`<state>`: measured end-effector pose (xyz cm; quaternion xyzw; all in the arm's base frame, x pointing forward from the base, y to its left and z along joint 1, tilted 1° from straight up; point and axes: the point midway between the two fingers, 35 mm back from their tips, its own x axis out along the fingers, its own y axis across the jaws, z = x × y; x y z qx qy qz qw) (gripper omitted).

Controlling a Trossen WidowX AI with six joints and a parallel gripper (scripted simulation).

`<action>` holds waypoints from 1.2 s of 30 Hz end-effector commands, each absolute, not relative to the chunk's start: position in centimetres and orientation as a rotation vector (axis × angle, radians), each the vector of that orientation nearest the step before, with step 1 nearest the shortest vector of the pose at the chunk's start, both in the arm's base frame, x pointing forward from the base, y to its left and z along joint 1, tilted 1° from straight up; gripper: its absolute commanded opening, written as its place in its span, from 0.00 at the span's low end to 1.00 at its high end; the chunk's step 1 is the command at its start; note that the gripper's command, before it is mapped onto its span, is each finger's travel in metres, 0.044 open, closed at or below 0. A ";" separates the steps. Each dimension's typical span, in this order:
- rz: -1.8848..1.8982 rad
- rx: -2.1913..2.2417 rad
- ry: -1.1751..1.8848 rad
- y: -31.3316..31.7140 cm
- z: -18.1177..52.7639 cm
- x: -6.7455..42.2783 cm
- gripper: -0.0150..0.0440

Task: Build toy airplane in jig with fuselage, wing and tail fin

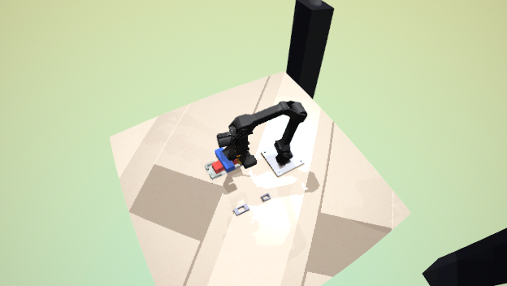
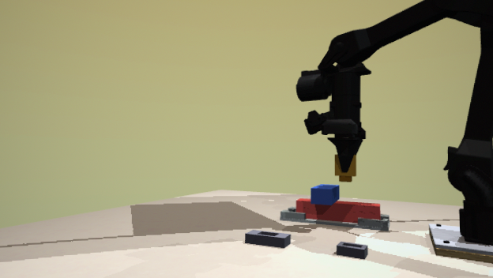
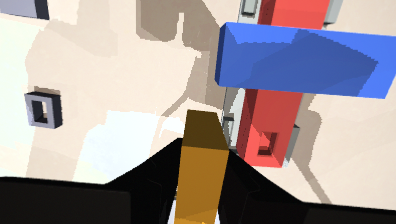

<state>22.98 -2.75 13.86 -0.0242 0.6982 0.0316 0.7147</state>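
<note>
Red fuselage [image 2: 339, 211] lies seated in the cradle [image 2: 291, 216] mid-bench with the blue wing [image 2: 325, 194] fitted; we judge only the amber tail fin [image 2: 345, 167], clenched in our claw [image 2: 346, 170] above, remains.

arm [image 1: 268, 118] bends over blue wing [image 1: 224, 158], red fuselage [image 1: 218, 166].
</note>
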 end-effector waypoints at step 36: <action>0.090 -0.089 1.551 -11.0 12.0 20.5 0.36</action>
